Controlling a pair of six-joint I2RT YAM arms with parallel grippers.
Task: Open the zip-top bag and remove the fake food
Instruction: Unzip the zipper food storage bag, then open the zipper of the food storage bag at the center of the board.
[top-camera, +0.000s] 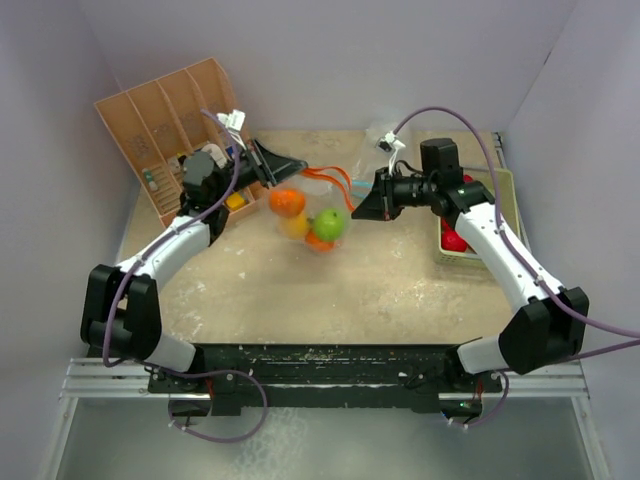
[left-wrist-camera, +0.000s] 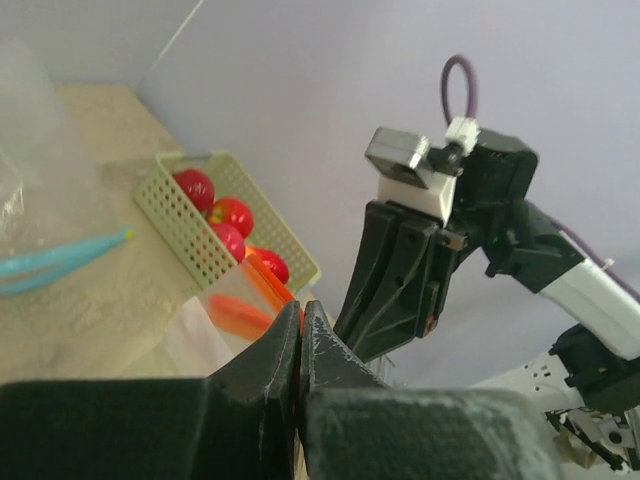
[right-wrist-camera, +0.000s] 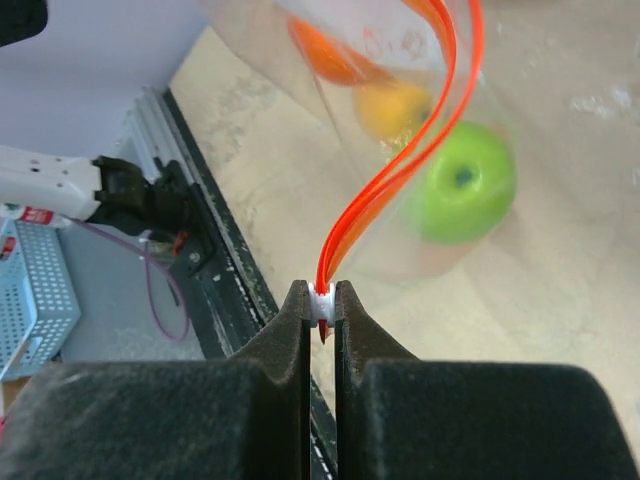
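My left gripper (left-wrist-camera: 300, 320) and right gripper (right-wrist-camera: 320, 300) each clamp the orange seal of the zip-top bag (top-camera: 315, 212), which hangs between them. I count four fake food pieces (top-camera: 331, 223) inside and four red fruits (left-wrist-camera: 230, 214) in the tray (left-wrist-camera: 185, 235).

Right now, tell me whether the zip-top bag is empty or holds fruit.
Not empty. Through the clear zip-top bag a green apple, an orange fruit and a yellow one show inside.
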